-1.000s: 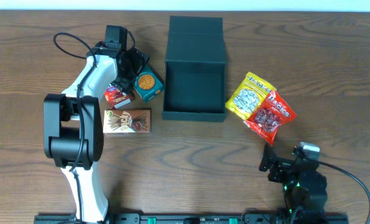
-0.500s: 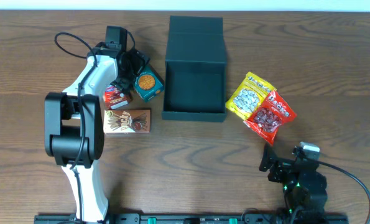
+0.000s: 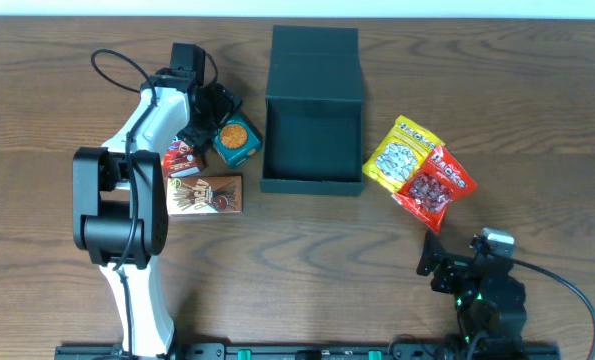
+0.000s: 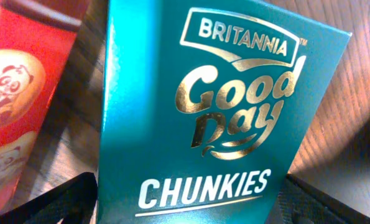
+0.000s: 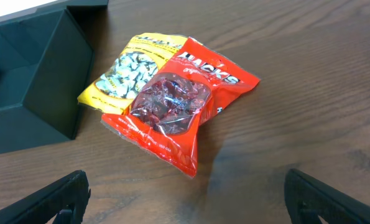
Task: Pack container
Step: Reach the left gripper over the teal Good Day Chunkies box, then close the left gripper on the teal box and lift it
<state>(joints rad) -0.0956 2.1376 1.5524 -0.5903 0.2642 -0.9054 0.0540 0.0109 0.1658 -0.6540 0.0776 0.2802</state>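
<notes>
Teal cardboard Chunkies cookie box (image 4: 197, 112) between the open left jaws.
Right jaws gaped empty above the wooden counter (image 5: 309, 81).

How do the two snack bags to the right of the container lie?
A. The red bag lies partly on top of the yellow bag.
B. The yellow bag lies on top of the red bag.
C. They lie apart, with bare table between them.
A: in the right wrist view the red bag overlaps and hides one side of the yellow bag.
</notes>
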